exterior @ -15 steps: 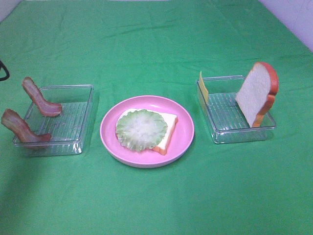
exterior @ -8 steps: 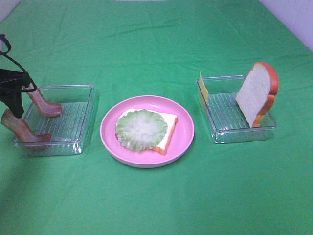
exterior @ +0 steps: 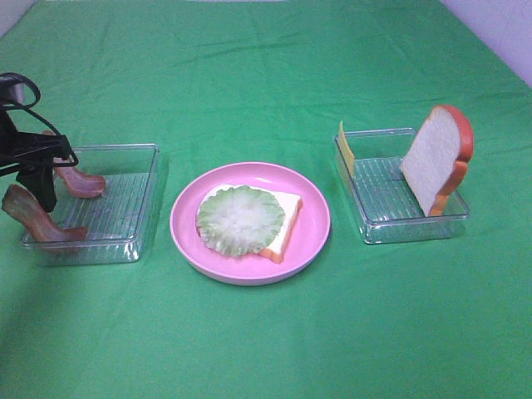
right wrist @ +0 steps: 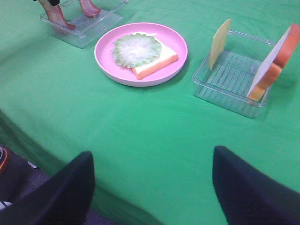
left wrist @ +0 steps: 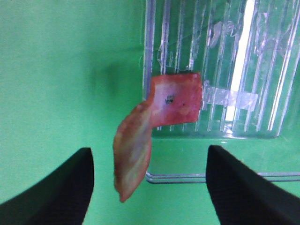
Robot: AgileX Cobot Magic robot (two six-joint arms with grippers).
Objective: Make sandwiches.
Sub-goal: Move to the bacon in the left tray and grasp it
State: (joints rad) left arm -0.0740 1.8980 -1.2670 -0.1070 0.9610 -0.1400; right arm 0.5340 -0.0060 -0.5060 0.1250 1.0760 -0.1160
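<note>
Left end effector [left wrist: 149,159] hangs spread wide and empty above a bacon strip [left wrist: 154,112] that leans out over the rim of the clear tray [left wrist: 234,84]. Best, I judge, to pinch the raised end across its width, and lift clear of the rim before crossing to the lettuce [exterior: 240,219] on the pink plate [exterior: 312,212].

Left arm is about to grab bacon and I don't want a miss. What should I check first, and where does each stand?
1. Left gripper open: ok.
2. Bacon strip between its fingers in the wrist view: ok.
3. Fingers low enough to pinch it: ok.
4. Lettuce leaf on bread slice on pink plate, ready for bacon: ok.
5. Right gripper open, away from the plate: ok.
</note>
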